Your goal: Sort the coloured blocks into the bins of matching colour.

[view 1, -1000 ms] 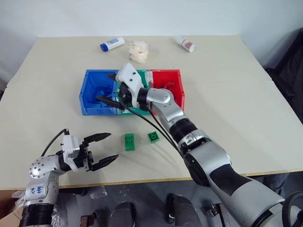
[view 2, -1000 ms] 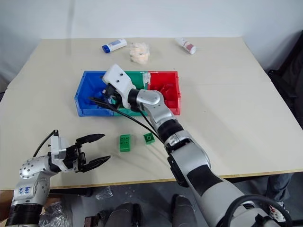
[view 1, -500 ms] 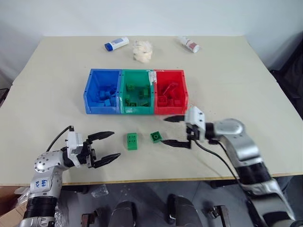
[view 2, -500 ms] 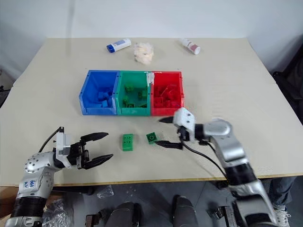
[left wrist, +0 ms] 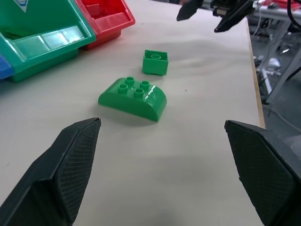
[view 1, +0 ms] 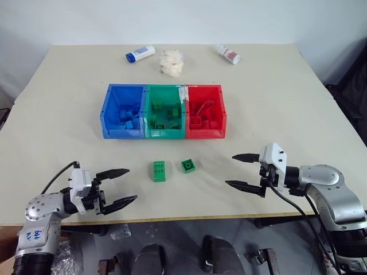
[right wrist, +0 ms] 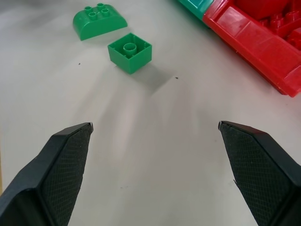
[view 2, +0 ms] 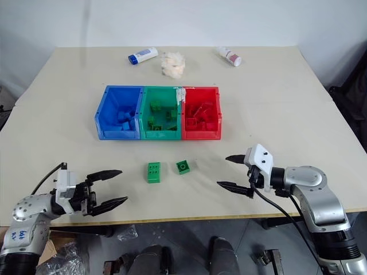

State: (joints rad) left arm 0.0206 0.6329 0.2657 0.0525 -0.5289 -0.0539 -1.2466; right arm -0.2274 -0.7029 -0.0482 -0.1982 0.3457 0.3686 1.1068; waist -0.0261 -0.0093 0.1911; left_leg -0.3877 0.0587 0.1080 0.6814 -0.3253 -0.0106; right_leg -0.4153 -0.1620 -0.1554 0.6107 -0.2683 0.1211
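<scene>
- My right jaws stand wide apart and empty, low over the desk to the right of the small square green studded plastic brick; a second ago they were up over the bins, so that drop looks done and I have come back for more.
- My left jaws are also spread with nothing between them, near the front edge, left of the rounded green four-stud plastic brick; they have barely shifted.
- The two green bricks lie side by side but apart on the pale beige desk, in front of the green bin.
- Beyond them sit the three joined plastic bins: blue, green and red, each already holding bricks of its own colour.
- I judge only these two green bricks are left, both bound for the middle bin; the square one sits nearer my right jaws.
</scene>
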